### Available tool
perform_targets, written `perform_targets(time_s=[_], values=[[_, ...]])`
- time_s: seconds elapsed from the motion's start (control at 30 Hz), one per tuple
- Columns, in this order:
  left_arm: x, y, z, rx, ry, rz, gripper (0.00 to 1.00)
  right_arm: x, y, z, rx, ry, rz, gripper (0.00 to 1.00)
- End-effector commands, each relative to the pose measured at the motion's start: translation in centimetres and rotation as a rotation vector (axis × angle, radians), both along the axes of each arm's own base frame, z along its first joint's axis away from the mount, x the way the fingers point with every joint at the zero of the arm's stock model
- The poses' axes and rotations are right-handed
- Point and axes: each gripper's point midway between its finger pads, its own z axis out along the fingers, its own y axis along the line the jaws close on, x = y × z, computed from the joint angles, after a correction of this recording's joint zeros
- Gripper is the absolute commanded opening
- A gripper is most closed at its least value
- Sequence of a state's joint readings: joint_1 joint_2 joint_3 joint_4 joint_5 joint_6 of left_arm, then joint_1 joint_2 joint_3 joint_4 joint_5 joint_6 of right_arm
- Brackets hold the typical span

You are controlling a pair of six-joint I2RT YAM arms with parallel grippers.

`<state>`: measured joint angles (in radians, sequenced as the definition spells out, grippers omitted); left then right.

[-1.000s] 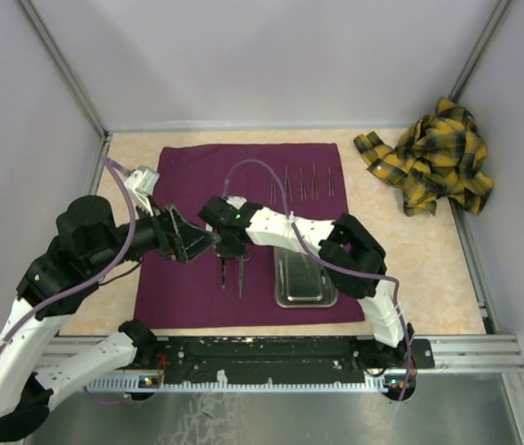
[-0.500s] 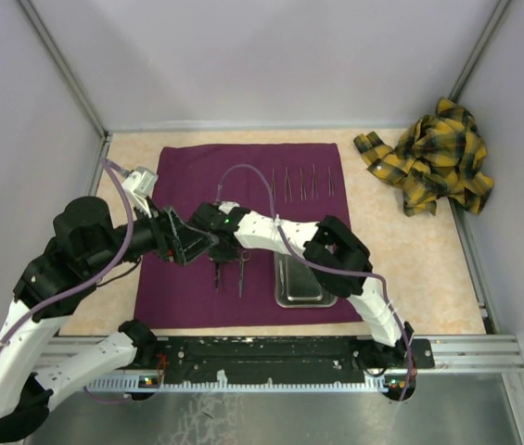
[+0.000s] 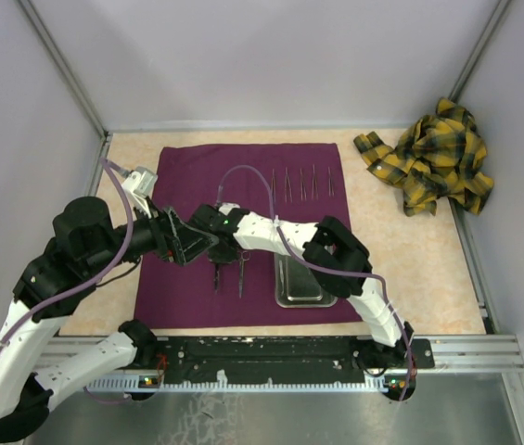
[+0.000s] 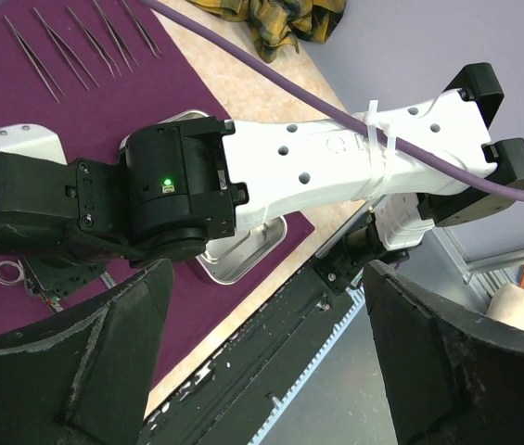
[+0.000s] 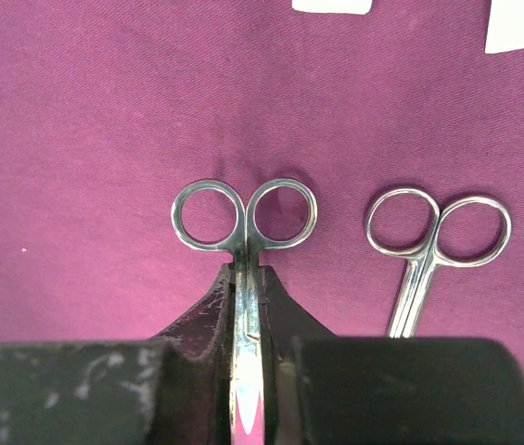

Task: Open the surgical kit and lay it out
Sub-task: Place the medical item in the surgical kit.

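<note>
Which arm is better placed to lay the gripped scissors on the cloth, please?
Right. The right fingers are shut on the scissors just below the rings, over the purple cloth; the left fingers are open and empty.

right arm (image 4: 336,167) white shell, black joints | purple cable (image 4: 271,83), white zip tie (image 4: 377,139) | green LED (image 4: 166,183) | right hand (image 5: 246,287) black, scuffed

A robot lab cell — grey panel walls (image 3: 271,56) (three sides), aluminium mounting rail (image 3: 466,352).
</note>
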<state>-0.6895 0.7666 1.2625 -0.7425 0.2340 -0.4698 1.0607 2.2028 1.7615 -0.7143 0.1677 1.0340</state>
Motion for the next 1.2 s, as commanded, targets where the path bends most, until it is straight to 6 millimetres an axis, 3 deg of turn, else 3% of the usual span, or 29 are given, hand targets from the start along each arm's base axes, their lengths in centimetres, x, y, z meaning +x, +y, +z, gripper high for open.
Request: perform_targets(time_s=[0.0, 0.33, 0.63, 0.9, 1.17], values=[[-0.1, 0.4, 0.6, -0.001, -0.03, 0.006, 0.89, 0.1, 1.2, 0.7, 0.028, -0.029, -0.012, 0.1], [0.0, 0.5, 0.5, 0.007, -0.031, 0.014, 0.89, 0.0, 1.4, 0.4, 0.036, -0.024, -0.007, 0.29], [0.2, 0.8, 1.0, 0.015, -0.038, 0.032, 0.9, 0.0, 1.9, 1.6, 0.083, -0.041, -0.003, 0.33], [0.5, 1.3, 2.3, 0.026, -0.052, 0.063, 0.91, 0.2, 2.0, 5.5, 0.185, -0.12, 0.038, 0.37], [1.9, 1.3, 2.5, 0.047, -0.044, 0.113, 0.99, -0.4, 0.2, 10.6, 0.239, -0.236, 0.151, 0.39]])
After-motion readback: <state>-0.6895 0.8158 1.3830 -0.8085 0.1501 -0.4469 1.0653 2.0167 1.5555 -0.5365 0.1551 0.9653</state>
